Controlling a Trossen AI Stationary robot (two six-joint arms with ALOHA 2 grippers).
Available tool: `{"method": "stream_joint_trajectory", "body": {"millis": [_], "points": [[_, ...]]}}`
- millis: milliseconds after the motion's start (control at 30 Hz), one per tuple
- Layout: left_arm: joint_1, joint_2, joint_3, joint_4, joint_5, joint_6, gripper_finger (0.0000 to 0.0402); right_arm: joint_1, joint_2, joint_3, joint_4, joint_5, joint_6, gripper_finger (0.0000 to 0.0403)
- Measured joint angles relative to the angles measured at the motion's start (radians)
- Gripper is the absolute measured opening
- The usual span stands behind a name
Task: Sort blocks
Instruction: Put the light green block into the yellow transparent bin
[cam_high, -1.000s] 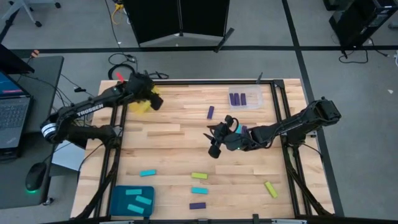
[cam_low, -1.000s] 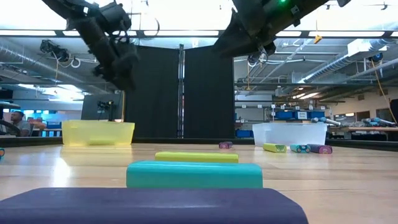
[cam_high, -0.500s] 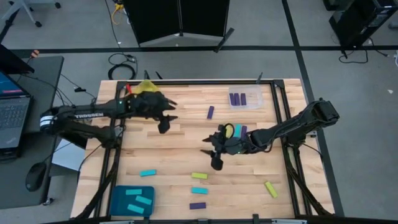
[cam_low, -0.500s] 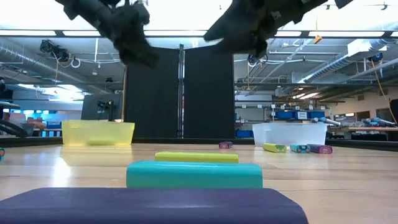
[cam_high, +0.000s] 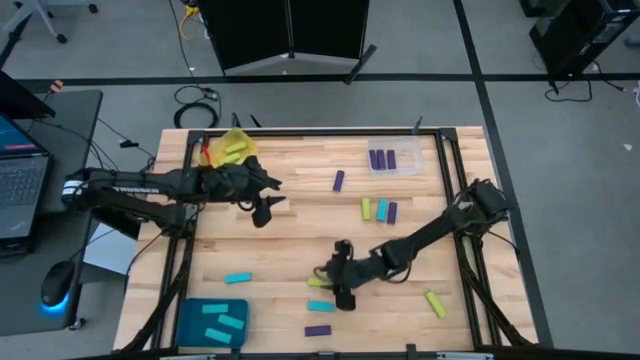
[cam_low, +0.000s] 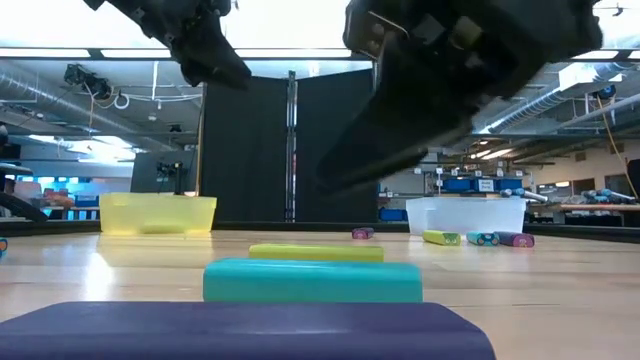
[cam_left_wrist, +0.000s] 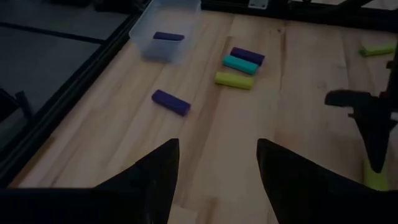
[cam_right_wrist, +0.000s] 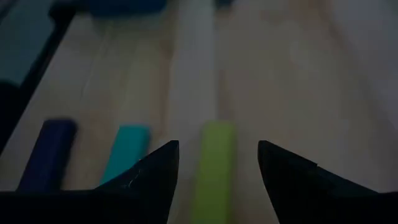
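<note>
The wooden surface (cam_high: 290, 225) carries everything here; the left arm reaches in along its far left part, the right arm stretches from the right edge toward the near middle; three trays sit on it: a teal tray (cam_high: 212, 322) at the near left corner holding cyan blocks, a clear tray (cam_high: 394, 158) at the far right holding dark purple blocks, a yellow tray (cam_high: 232, 148) at the far left just behind the left arm's wrist, with two yellow-green blocks in it; the left gripper (cam_high: 264, 200) hovers over bare wood near the yellow tray, its fingers (cam_left_wrist: 155, 174) spread with nothing between them; the right gripper (cam_high: 335, 285) is low over the near middle, its fingers (cam_right_wrist: 152, 177) spread either side of a yellow-green block (cam_right_wrist: 213, 158) that lies flat on the wood, not pinched; beside that block lie a cyan block (cam_right_wrist: 127, 149) and a dark purple block (cam_right_wrist: 50, 149); loose blocks elsewhere: a trio of yellow-green, cyan and purple (cam_high: 378, 210) side by side right of centre, a single purple one (cam_high: 338, 180) near the clear tray, a cyan one (cam_high: 238, 278) toward the near left, a yellow-green one (cam_high: 435, 304) at the near right
</note>
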Motion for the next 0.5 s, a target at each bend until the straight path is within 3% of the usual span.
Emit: {"method": "stream_joint_trajectory", "body": {"millis": [267,500], "points": [[-0.038,0.000,0.000,0.007,-0.049,-0.018,0.0222,0.022,0.087,0.136,-0.182,0.020,0.029,0.0253],[-0.063,0.000,0.000,0.001,-0.062,-0.024,0.0222,0.022,0.129,0.155,-0.255,0.016,0.064,0.0258]]}}
